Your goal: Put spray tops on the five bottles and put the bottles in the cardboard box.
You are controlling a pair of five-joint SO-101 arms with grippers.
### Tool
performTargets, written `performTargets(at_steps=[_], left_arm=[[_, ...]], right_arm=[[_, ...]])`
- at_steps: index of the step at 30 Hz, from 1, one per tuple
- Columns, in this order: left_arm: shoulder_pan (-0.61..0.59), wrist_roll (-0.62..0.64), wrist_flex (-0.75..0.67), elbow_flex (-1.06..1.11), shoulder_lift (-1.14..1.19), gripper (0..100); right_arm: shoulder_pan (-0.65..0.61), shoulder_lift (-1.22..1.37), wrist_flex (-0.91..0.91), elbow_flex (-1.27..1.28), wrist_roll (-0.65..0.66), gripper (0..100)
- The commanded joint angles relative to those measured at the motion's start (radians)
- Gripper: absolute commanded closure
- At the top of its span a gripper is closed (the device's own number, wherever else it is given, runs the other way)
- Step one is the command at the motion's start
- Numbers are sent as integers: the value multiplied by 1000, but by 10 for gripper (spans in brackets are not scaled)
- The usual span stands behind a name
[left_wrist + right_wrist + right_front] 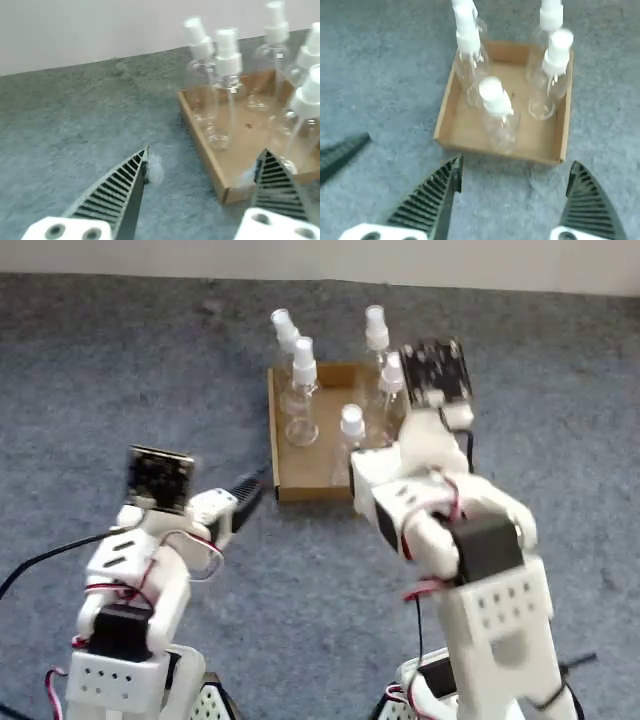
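Standing in the cardboard box (pixel 465 127) are spray-topped bottles (pixel 501 122).

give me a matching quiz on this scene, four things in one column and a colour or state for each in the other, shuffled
Things:
1 box
2 bottles
3 carpet
4 left end effector

Colour or state:
a grey
b open, holding nothing
c brown
d clear

Pairs: 1-c, 2-d, 3-a, 4-b
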Motion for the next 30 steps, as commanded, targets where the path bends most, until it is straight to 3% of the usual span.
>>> performTargets(at_steps=[1,8,16,20,26,30], left_arm=[[-133,8,144,-140,-8,723],[-285,8,411,-292,-10,722],[-309,8,568,-265,-176,719],[-308,5,543,-137,-410,719],[-309,-173,443,97,-344,719],[-308,-195,290,317,-377,723]], right_arm=[[-4,-133,8,162,12,728],[-4,-363,5,526,12,728],[-4,-673,5,788,14,728],[58,-799,5,832,117,728],[223,-866,5,865,253,728],[265,-869,-15,1043,258,728]])
